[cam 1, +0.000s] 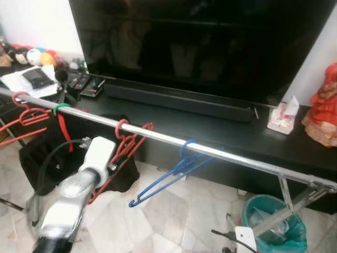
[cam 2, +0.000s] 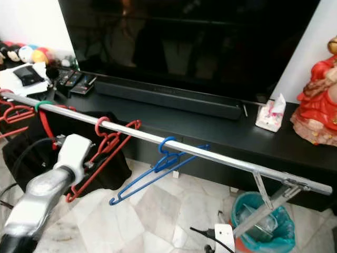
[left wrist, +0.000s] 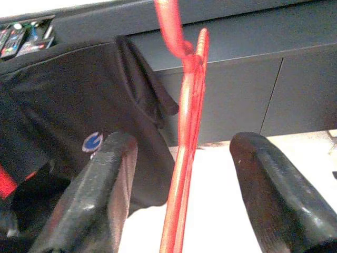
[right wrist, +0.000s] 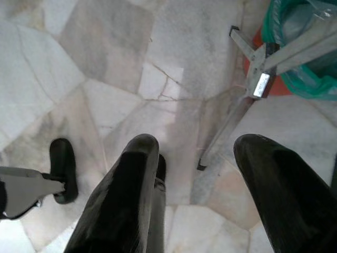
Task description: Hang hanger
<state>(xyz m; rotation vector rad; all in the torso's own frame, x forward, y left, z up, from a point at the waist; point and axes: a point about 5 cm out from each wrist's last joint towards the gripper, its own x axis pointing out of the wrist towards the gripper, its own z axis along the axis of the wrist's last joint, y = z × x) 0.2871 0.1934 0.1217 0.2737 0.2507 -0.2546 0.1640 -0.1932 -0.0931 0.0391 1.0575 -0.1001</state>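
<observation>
Fingers (left wrist: pixel 181 200) straddle red hanger (left wrist: pixel 184 137), apart

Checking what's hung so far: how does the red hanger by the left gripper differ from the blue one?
The red hanger hangs further to the robot's left on the rail; the blue hanger hangs to its right, nearer the bin. The red hanger sits between the open fingers of the left gripper; the blue hanger has no gripper near it. Both are thin hangers, hooked over the rail and bare of clothes.
</observation>
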